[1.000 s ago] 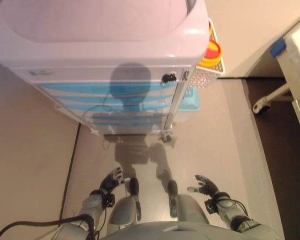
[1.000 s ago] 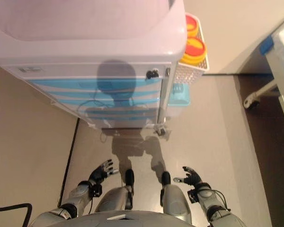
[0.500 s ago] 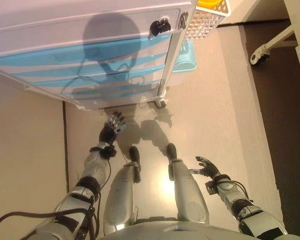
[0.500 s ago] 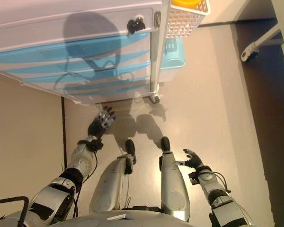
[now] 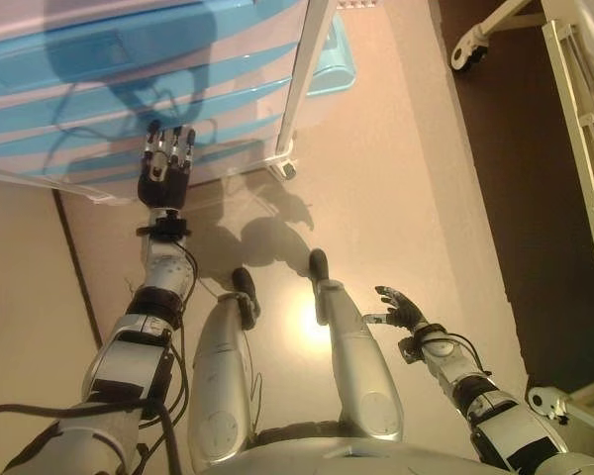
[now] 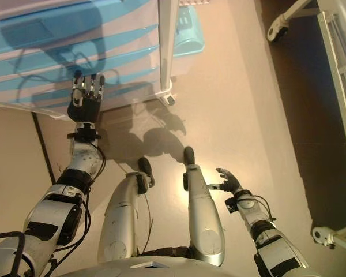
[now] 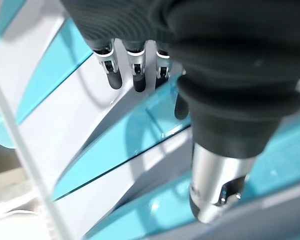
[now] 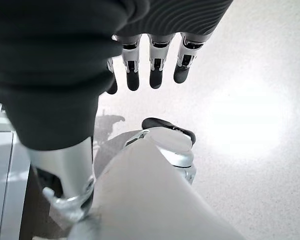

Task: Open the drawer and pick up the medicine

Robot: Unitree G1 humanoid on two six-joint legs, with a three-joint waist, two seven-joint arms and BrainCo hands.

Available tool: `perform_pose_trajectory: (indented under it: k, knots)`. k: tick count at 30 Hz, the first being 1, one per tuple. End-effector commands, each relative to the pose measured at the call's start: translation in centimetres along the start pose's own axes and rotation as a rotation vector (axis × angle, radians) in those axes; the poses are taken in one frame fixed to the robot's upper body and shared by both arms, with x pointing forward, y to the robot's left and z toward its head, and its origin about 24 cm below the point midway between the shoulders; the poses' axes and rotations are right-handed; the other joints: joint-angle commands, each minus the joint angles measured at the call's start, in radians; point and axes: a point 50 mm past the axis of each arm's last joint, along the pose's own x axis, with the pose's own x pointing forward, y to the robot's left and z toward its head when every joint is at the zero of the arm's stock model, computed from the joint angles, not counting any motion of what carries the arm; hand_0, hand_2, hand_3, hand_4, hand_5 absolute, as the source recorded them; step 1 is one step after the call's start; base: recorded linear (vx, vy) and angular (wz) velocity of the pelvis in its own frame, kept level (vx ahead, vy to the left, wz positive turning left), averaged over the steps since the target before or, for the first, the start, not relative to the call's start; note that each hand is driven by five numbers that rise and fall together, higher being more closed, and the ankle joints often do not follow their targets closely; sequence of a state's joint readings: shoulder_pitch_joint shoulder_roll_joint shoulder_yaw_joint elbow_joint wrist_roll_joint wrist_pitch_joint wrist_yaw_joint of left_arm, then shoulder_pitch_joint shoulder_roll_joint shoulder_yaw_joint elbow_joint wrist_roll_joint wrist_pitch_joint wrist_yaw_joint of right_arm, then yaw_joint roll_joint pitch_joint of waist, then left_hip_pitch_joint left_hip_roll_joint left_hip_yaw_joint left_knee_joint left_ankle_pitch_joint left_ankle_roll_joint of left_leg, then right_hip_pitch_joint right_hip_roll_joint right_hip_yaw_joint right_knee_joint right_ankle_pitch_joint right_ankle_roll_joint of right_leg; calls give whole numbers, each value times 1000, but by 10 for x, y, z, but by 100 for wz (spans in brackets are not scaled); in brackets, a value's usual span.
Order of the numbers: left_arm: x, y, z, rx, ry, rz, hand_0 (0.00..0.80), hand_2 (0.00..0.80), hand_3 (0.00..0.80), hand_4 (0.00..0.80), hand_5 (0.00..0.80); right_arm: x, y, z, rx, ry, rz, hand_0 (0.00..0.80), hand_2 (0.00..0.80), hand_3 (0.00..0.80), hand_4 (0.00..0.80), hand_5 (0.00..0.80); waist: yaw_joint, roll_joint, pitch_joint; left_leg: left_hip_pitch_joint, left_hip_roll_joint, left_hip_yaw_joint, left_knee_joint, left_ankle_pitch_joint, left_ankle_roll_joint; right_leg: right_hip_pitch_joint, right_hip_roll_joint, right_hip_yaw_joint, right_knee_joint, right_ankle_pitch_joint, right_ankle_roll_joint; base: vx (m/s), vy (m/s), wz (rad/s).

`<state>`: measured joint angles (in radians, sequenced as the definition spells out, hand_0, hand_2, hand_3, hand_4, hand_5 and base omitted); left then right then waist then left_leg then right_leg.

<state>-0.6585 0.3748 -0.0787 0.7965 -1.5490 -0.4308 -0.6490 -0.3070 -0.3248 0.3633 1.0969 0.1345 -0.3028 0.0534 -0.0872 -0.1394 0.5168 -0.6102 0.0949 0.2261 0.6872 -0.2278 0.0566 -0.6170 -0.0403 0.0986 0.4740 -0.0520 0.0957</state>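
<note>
A white cart with several blue-fronted drawers (image 5: 129, 89) stands ahead of me; the drawers are closed. My left hand (image 5: 164, 168) is raised in front of the lower drawers with its fingers straight, close to a blue front, also shown in the left wrist view (image 7: 135, 135). I cannot tell if it touches. My right hand (image 5: 398, 309) hangs low at my right side over the floor, fingers relaxed and empty. No medicine is in view.
A light blue bin (image 5: 332, 61) sits at the cart's right side. The cart's white leg with a caster (image 5: 284, 168) stands on the floor. A bed frame with a wheel (image 5: 584, 148) is at the far right. A dark floor seam (image 5: 74, 257) runs at left.
The camera has tilted down and nearer the cart, so the top is out of view. My left hand has risen from near the floor to the lower drawer fronts. My right hand stays low.
</note>
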Motion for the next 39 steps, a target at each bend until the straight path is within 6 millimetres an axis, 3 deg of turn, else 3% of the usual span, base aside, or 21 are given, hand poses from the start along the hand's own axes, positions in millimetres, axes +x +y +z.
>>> perform_pose_trajectory:
  k: [1, 4, 5, 6, 9, 11, 19, 21, 23, 24, 34, 39]
  knots:
    - [44, -47, 27, -10, -141, -273, 0, 0, 0, 0, 0, -14, 6, -25, -2, 46, 26, 0, 0, 0, 0, 0, 1, -1, -35, -18, -62, -33, 77, -146, 3, 25, -3, -88, -88, 67, -12, -3, -34, -3]
    - [54, -61, 35, -35, -194, -351, 0, 0, 0, 0, 0, -16, 8, -27, -1, 48, 34, 0, 0, 0, 0, 0, 2, -6, -25, -21, -63, -37, 92, -157, 3, 25, -3, -94, -84, 68, -13, -28, -18, 0]
    - [56, -65, 38, -47, -215, -369, 0, 0, 0, 0, 0, -16, 8, -28, -4, 49, 36, 0, 0, 0, 0, 0, -2, -15, -18, -32, -67, -27, 92, -129, 7, 19, -11, -95, -92, 92, -19, 0, 0, 0]
    - [58, -68, 41, -53, -239, -386, 0, 0, 0, 0, 0, -17, 9, -30, -5, 53, 39, 0, 0, 0, 0, 0, 3, -6, -18, -16, -66, -40, 92, -161, 4, 29, -5, -97, -79, 65, -13, 0, 0, 0]
    - [61, -74, 50, -91, -299, -430, 0, 0, 0, 0, 0, -18, 11, -31, -6, 56, 43, 0, 0, 0, 0, 0, 7, -6, -8, -8, -72, -43, 86, -159, 4, 36, -8, -101, -76, 63, -13, 46, -4, 3]
    - [60, -76, 52, -90, -312, -451, 0, 0, 0, 0, 0, -19, 11, -32, -9, 54, 44, 0, 0, 0, 0, 0, 7, -12, 1, -10, -76, -36, 75, -125, 6, 39, -17, -105, -86, 85, -19, -70, -62, 2]
    - [50, -62, 53, -48, -252, -376, 0, 0, 0, 0, 0, -18, 12, -28, 11, 41, 30, 0, 0, 0, 0, 0, 32, -7, 3, 17, -94, -54, 26, -103, 6, 65, -23, -126, -96, 79, -21, 9, -52, 9]
    - [49, -59, 53, -45, -240, -365, 147, 147, 147, 147, 147, -17, 13, -27, 14, 38, 29, 0, 0, 0, 0, 0, 35, -10, 3, 21, -95, -56, 21, -100, 7, 69, -24, -128, -99, 79, -21, 19, -46, 8]
    - [45, -53, 55, -48, -241, -357, 678, 678, 678, 678, 678, -17, 14, -26, 20, 34, 27, 0, 0, 0, 0, 0, 40, -12, 3, 24, -97, -61, 14, -97, 7, 74, -23, -132, -102, 78, -21, 18, -58, 6]
    - [45, -52, 56, -57, -243, -367, 800, 800, 800, 800, 800, -17, 14, -26, 22, 34, 26, 0, 0, 0, 0, 0, 43, -14, 3, 24, -97, -63, 13, -97, 8, 75, -23, -134, -102, 78, -22, 21, -65, 4]
    - [34, -56, 55, -104, -261, -489, 800, 800, 800, 800, 800, -20, 21, -34, -2, 68, 50, 0, 0, 0, 0, 0, 71, -14, 3, 55, -111, -93, -46, -63, 9, 107, -14, -148, -102, 62, -29, 8, -57, 7]
    - [11, -53, 41, -127, -227, -515, 800, 800, 800, 800, 800, -21, 22, -36, -38, 88, 46, 0, 0, 0, 0, 0, 113, 12, 3, 110, -134, -142, -117, -19, 3, 159, -15, -164, -79, 17, -46, -25, -70, 13]
